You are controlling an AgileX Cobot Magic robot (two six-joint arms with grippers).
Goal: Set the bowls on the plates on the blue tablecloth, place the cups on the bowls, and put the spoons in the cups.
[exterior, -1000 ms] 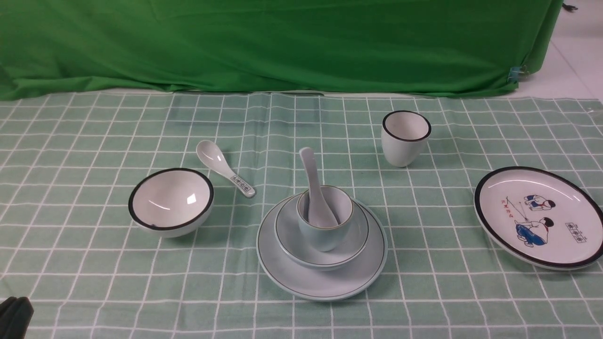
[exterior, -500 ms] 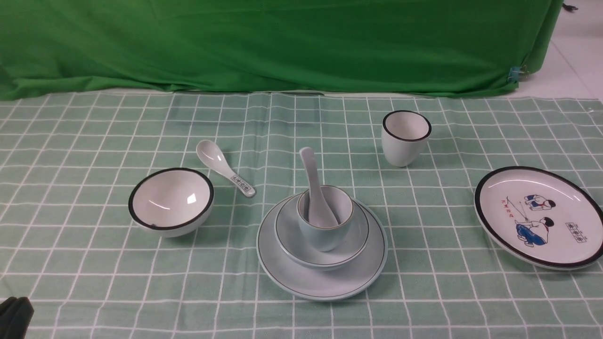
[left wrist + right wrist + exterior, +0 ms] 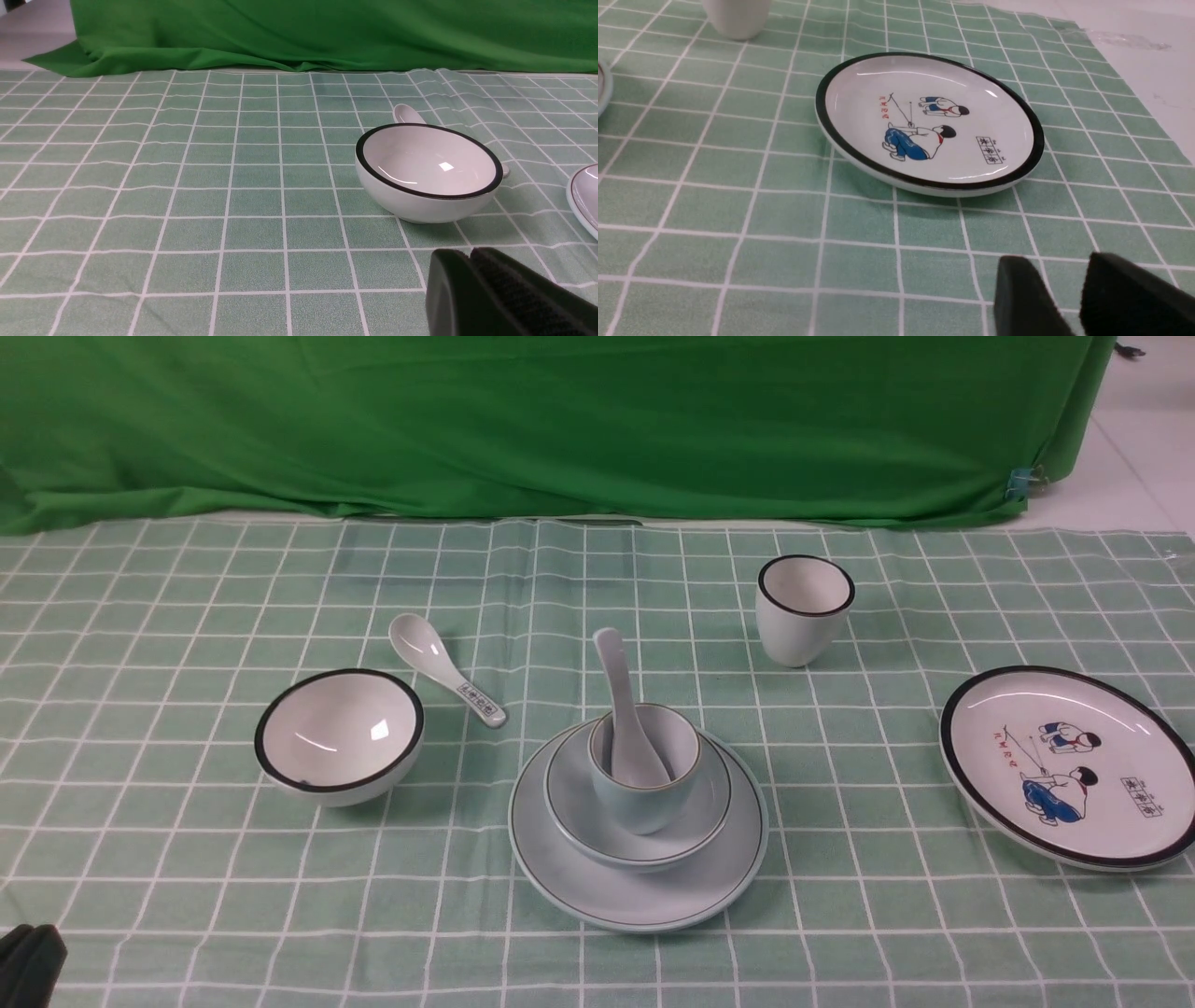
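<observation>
On the green tablecloth (image 3: 187, 859), the pale-blue plate (image 3: 639, 896) carries the pale-blue bowl (image 3: 579, 803). The pale-blue cup (image 3: 644, 793) stands in that bowl, and the plain spoon (image 3: 618, 691) leans in the cup. The white black-rimmed bowl (image 3: 339, 735) (image 3: 427, 170) sits alone at the left, with the marked spoon (image 3: 443, 667) lying behind it. The white cup (image 3: 805, 609) stands at the back right, and the cartoon plate (image 3: 1069, 765) (image 3: 929, 121) lies bare at the right. My left gripper (image 3: 469, 254) is shut and empty, short of the white bowl. My right gripper (image 3: 1057, 263) is open and empty, short of the cartoon plate.
A green backdrop cloth (image 3: 560, 420) hangs along the far side. Past the tablecloth's right edge lies a bare white surface (image 3: 1134, 46). The pale-blue plate's rim (image 3: 584, 196) shows at the edge of the left wrist view.
</observation>
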